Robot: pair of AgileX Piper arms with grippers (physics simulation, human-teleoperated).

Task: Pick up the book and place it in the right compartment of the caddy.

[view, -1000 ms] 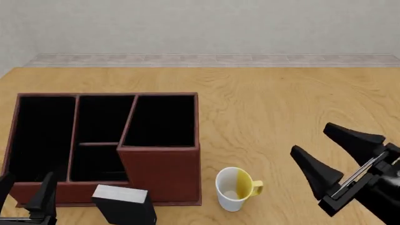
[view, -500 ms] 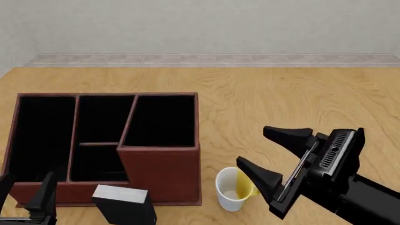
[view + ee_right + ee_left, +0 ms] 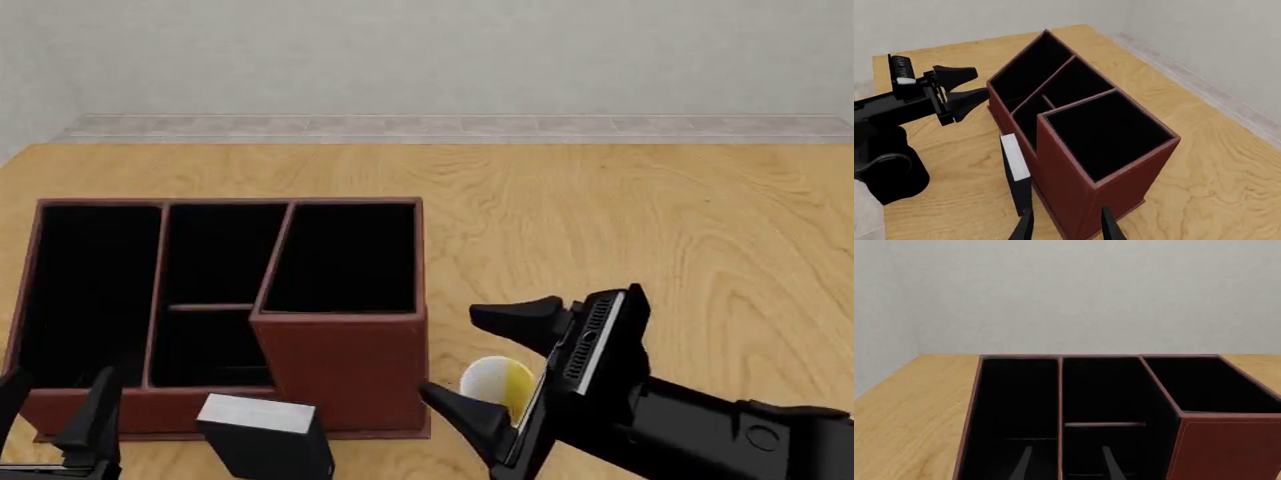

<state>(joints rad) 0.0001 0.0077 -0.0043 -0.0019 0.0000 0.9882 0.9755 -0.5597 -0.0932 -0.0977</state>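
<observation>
The black book (image 3: 267, 442) with white page edges stands at the table's front edge, just in front of the caddy (image 3: 340, 375); it also shows in the right wrist view (image 3: 1015, 167). The reddish-brown caddy has its tall right compartment (image 3: 340, 255) empty and black inside. My right gripper (image 3: 483, 365) is open and empty, just right of the caddy's tall corner, up and to the right of the book. My left gripper (image 3: 54, 405) is open and empty at the caddy's front left corner, left of the book.
A white and yellow mug (image 3: 497, 378) stands right of the caddy, mostly hidden behind my right gripper. The left arm (image 3: 901, 107) shows in the right wrist view left of the caddy (image 3: 1074, 195). The left wrist view looks into the caddy (image 3: 1227, 445).
My right gripper has swung left across the table from the right edge to beside the caddy, now covering most of the mug. The left gripper, book and caddy have not moved.
</observation>
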